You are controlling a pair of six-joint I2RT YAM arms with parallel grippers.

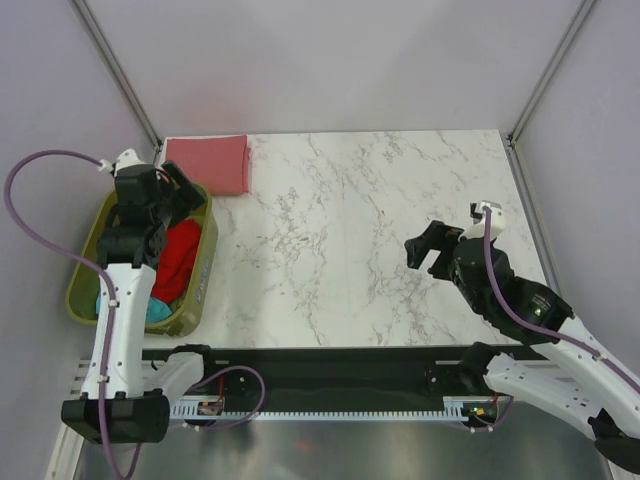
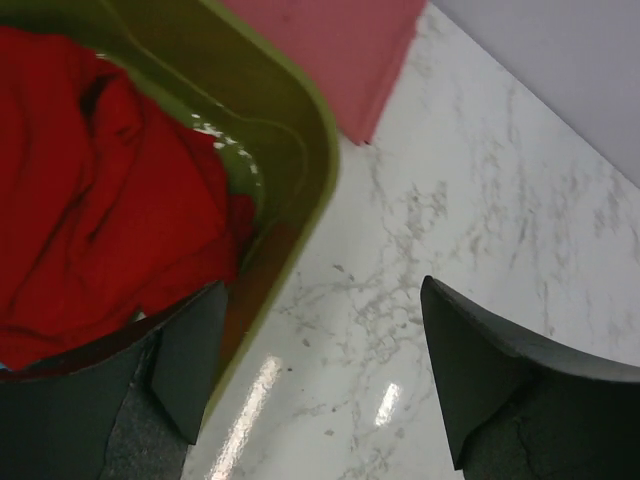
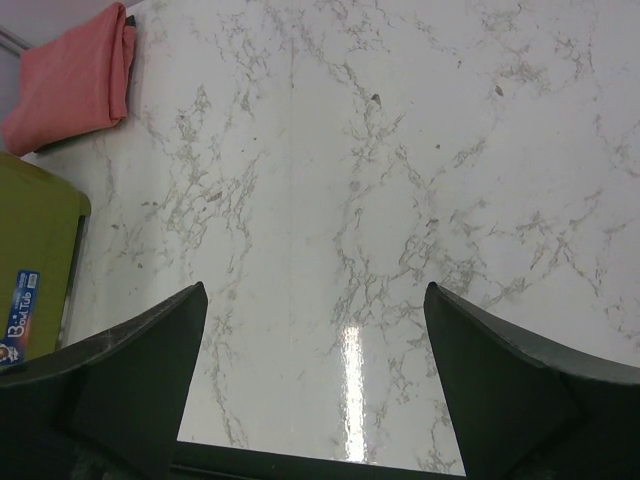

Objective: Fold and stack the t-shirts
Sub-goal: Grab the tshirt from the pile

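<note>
A dusty pink t-shirt (image 1: pixel 208 163) lies folded flat at the table's far left corner; it also shows in the left wrist view (image 2: pixel 340 50) and the right wrist view (image 3: pixel 75 80). A bright red t-shirt (image 1: pixel 178 258) (image 2: pixel 90 200) lies crumpled in the olive-green basket (image 1: pixel 85 262), and a teal t-shirt (image 1: pixel 158 310) peeks out beneath it at the near end. My left gripper (image 1: pixel 188 195) (image 2: pixel 324 292) hangs open over the basket's far right rim (image 2: pixel 300 130), holding nothing. Over bare marble at the right, my right gripper (image 1: pixel 430 250) (image 3: pixel 315 290) is open and empty.
The basket stands on the table at its left edge, its side (image 3: pixel 35 260) carrying a blue label (image 3: pixel 20 318). Grey walls close in the table at the back and both sides. A black rail (image 1: pixel 330 375) with the arm bases runs along the near edge.
</note>
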